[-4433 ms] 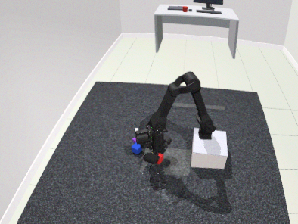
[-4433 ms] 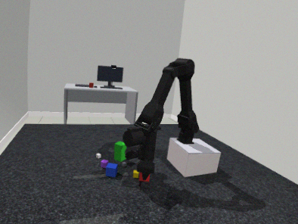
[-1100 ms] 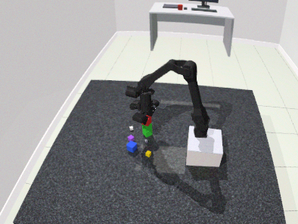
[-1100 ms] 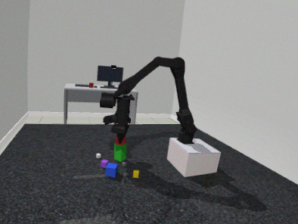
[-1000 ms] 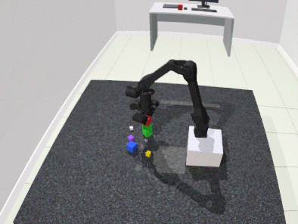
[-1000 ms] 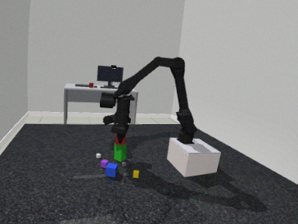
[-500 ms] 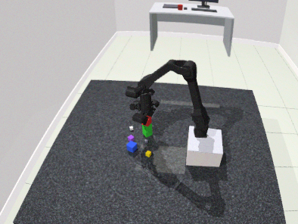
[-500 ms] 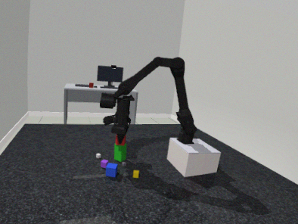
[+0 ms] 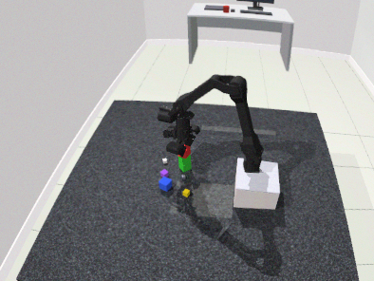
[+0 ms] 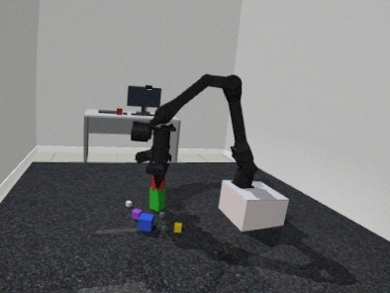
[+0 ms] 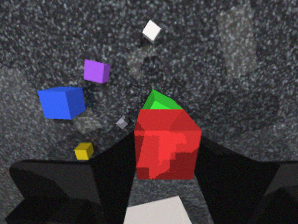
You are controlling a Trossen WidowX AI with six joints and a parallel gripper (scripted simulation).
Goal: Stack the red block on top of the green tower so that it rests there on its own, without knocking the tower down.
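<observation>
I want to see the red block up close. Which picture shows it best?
The wrist view: the red block looks big, held in the gripper. In the top and exterior views it is a small red bit above the green tower.

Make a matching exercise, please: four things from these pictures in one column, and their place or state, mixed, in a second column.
Things:
1. red block
2. green tower
3. blue cube
4. white cube

Places or states:
A. largest loose cube on the mat
B. held between the end effector fingers
C. small, lying alone behind the purple cube
D. upright, directly under the held block

Pairs: 1-B, 2-D, 3-A, 4-C
</observation>
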